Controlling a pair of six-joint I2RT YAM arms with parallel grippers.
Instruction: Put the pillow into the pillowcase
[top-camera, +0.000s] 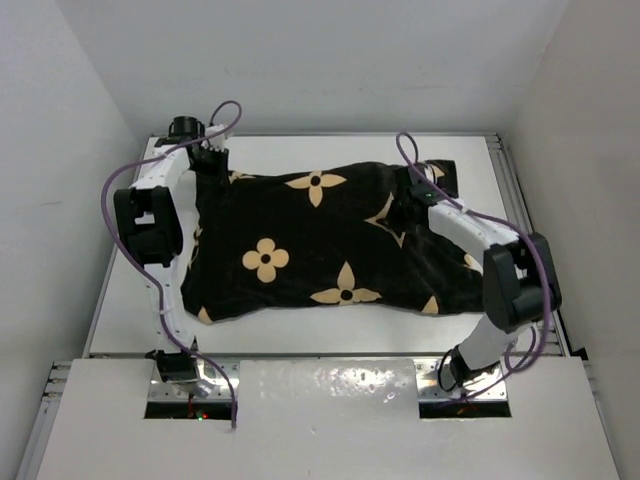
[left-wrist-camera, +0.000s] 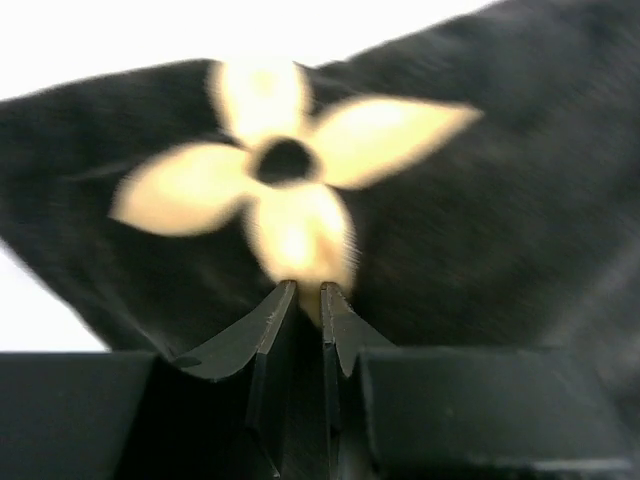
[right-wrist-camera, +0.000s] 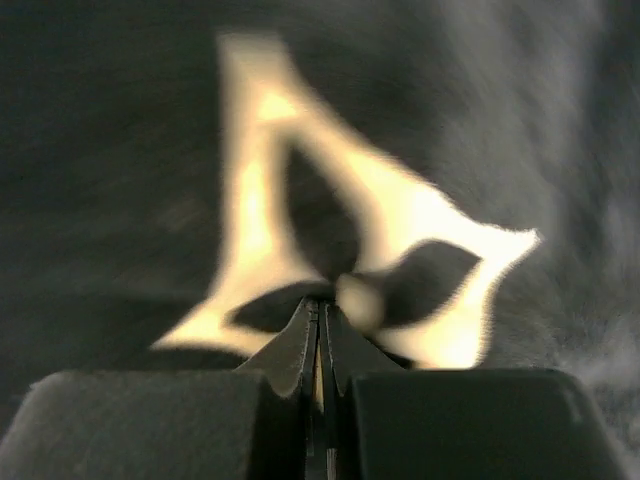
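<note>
right tool closed | left tool barely apart, grip unclear | pillowcase blurred

One pillowcase, two arms, two hands.

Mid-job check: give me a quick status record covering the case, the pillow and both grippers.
pillowcase: spread across the table, bulging
pillow: not visible in any view
left gripper: far left corner of case, fingers nearly together at a flower motif; grip unclear
right gripper: far right part of case, fingers shut at a star motif
</note>
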